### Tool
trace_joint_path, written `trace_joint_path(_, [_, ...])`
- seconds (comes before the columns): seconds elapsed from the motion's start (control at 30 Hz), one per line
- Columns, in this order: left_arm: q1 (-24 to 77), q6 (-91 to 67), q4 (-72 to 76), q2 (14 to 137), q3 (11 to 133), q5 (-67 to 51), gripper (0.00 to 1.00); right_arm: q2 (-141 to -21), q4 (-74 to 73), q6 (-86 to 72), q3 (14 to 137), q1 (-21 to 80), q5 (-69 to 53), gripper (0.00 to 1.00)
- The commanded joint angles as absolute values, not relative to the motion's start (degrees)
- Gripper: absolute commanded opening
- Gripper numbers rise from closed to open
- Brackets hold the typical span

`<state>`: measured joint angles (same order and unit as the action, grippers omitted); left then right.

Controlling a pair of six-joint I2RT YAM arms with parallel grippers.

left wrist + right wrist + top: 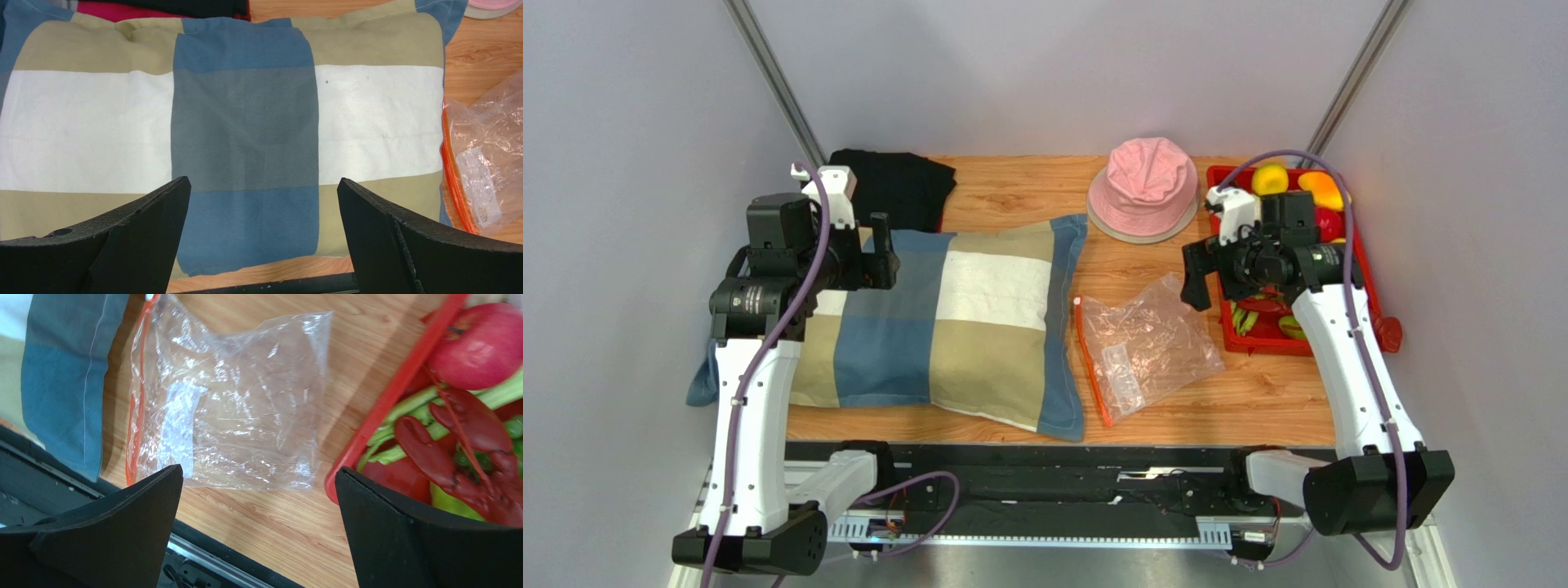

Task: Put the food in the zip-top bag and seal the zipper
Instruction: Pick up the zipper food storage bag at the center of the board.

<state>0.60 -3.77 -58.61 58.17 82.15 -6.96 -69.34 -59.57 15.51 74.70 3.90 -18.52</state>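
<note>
The clear zip-top bag lies flat on the wooden table between the pillow and the red tray, with its orange-red zipper along its left edge. It also shows in the right wrist view with the zipper, and at the right edge of the left wrist view. The food sits in the red tray: a yellow fruit, a red fruit, a red lobster and green stalks. My right gripper is open and empty above the gap between bag and tray. My left gripper is open and empty above the pillow.
A blue, beige and white checked pillow covers the left half of the table. A pink hat lies at the back centre. A black cloth lies at the back left. Grey walls close in both sides.
</note>
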Motion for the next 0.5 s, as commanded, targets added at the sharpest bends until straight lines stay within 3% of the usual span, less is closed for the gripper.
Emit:
trace_joint_path(0.0, [0.35,-6.59,-57.22,57.04,83.15,-4.75,0.99,-69.35,-58.19,17.49,71.46,9.47,-16.35,1.00])
trace_joint_path(0.47, [0.35,-9.14,-57.31,56.16,82.44,-0.35,0.99,-75.93,-55.73,16.01,69.96,23.72,-13.62,1.00])
